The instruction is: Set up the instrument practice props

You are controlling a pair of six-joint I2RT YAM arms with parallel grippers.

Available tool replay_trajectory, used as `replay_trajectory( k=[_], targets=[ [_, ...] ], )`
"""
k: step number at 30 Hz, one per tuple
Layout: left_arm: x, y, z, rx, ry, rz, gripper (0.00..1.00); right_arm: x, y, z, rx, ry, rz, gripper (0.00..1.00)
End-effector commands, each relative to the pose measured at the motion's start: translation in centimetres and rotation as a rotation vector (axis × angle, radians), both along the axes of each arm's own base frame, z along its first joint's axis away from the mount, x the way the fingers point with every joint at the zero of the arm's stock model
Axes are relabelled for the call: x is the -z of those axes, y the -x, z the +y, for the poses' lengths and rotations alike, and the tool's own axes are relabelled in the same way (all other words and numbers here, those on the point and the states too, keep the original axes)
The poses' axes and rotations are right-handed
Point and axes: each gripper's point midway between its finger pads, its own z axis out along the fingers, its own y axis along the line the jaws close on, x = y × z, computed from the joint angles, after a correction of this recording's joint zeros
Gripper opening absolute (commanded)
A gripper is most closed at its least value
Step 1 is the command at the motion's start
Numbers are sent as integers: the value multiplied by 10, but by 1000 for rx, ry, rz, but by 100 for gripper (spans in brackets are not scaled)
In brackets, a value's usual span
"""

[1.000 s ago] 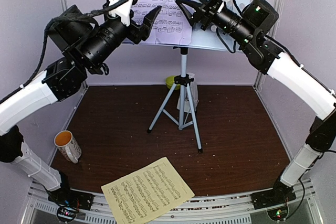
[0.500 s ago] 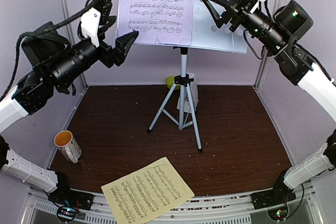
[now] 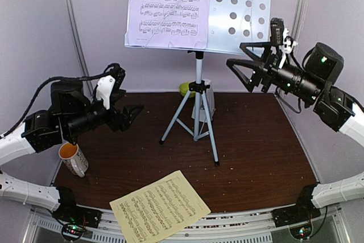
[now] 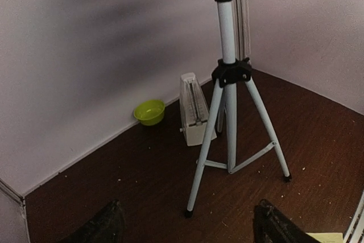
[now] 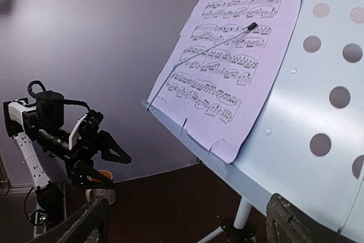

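Both arms are off the props, fingers spread and empty: left gripper [image 3: 132,115] high over the bench [image 3: 256,140], right gripper [image 3: 236,55] beside the stand [image 3: 242,27]. The lavender page [image 3: 168,9] sits on its left half, pinned under a wire arm [image 3: 168,17] so it can't slide. The right half is bare, I judge for the yellow page [image 3: 160,206] lying flat at the near edge. The metronome [image 4: 193,109] stands behind the tripod [image 3: 197,118].

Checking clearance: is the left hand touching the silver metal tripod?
Apart: top view shows brown table between the left hand and silver metal tripod.
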Motion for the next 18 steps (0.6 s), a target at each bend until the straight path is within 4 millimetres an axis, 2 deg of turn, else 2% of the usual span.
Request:
replay_trajectory(
  k=[1,6,9,13,15,18],
  targets=[
    [56,6,-1,16,28,170,79,63,16,6,-53,72,196,94],
    [123,14,-7,38,-20,325,79,148,32,27,-111,166,413,89],
    [159,23,-8,56,-34,411,79,195,28,30,-74,245,505,88],
    [198,36,-9,88,-84,508,78,256,23,42,-77,355,584,85],
    [213,44,-11,121,-101,549,77,280,29,53,-143,430,612,84],
    [230,53,-15,169,-105,592,76,301,39,74,-263,486,659,73]
  ],
)
